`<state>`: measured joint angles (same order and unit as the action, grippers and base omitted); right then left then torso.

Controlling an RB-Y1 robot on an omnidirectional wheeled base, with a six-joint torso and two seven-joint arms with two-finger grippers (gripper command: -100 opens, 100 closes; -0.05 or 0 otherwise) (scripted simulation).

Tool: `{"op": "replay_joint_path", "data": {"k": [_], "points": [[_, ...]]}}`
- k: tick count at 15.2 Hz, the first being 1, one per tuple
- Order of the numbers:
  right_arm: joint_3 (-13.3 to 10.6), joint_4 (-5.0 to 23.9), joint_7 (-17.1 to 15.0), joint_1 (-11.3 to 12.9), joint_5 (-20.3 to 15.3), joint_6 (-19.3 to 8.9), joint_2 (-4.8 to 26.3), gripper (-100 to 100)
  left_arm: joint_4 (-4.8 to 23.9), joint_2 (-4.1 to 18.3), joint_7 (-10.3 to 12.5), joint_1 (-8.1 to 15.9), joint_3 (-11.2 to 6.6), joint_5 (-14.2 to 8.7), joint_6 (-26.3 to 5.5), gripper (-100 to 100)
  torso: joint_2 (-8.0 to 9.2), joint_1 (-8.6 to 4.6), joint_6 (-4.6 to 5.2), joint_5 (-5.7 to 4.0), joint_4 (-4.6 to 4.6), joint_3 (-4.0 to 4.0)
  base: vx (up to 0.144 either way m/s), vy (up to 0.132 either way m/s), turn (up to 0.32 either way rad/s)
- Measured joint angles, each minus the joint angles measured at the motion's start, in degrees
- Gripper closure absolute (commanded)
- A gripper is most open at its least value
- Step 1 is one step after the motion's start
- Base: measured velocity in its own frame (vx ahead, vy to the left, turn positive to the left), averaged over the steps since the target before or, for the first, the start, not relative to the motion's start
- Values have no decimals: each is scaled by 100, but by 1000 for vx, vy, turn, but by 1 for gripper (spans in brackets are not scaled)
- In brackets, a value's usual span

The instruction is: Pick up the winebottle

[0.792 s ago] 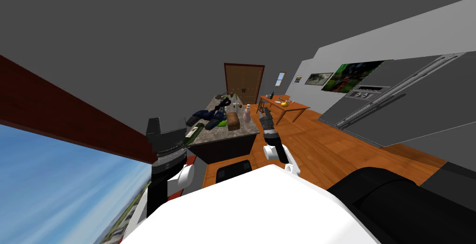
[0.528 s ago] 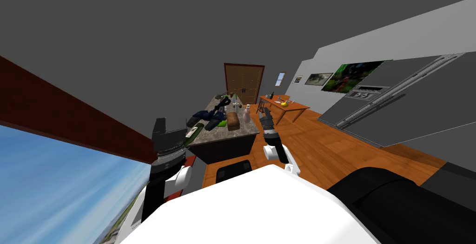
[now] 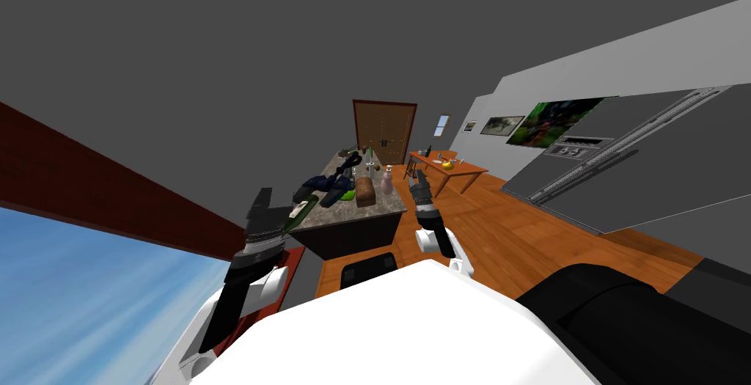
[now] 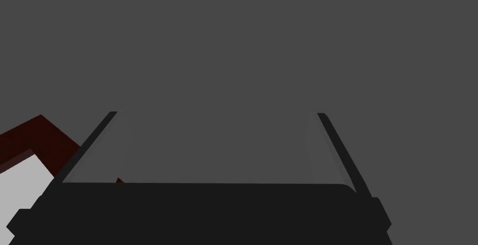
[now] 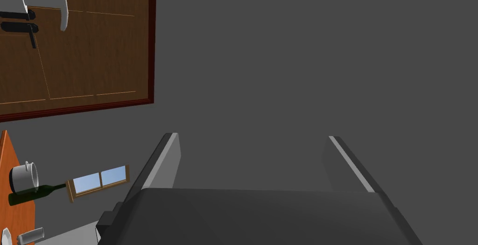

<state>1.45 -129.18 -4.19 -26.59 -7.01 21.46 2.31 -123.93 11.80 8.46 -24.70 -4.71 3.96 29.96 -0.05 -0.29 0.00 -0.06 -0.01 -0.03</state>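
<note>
Two green bottles show. The wine bottle [image 3: 296,216] lies on its side at the near left corner of one stone-topped counter [image 3: 381,208], just beside the left gripper [image 3: 270,202]. A second bottle [image 5: 33,192] is on one orange table [image 5: 18,216], right next to one grey pot [image 5: 23,176] whose contents cannot be made out. The counter also carries one brown loaf [image 3: 367,191], one pink bottle [image 3: 386,181] and a heap of dark blue things [image 3: 326,182]. Both grippers are spread wide with nothing between the fingers: the left one at the counter's corner, the right gripper [image 5: 252,136] raised by the counter's right side. The room has a wooden floor [image 3: 513,234], grey walls, one brown double door [image 3: 385,131] and one grey fridge [image 3: 623,160]
</note>
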Motion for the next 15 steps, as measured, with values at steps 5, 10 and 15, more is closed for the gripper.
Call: {"op": "replay_joint_path", "data": {"k": [5, 10, 15], "points": [[0, 0, 0, 0, 0, 0, 0, 0, 418, 277, 53, 87, -419, -166, -447, -100, -5, 2, 0, 0, -1, -3, 21, -69, 3], [0, 0, 0, 0, 0, 0, 0, 0, 689, 324, 44, 168, -668, -251, -821, -100, -2, 7, 0, 1, -1, -1, 15, -54, 1], [0, 0, 0, 0, 0, 0, 0, 0, 986, 394, 99, 272, -997, -383, -1196, -100, -2, 7, 0, 2, -1, -1, 15, -57, 1]]}}
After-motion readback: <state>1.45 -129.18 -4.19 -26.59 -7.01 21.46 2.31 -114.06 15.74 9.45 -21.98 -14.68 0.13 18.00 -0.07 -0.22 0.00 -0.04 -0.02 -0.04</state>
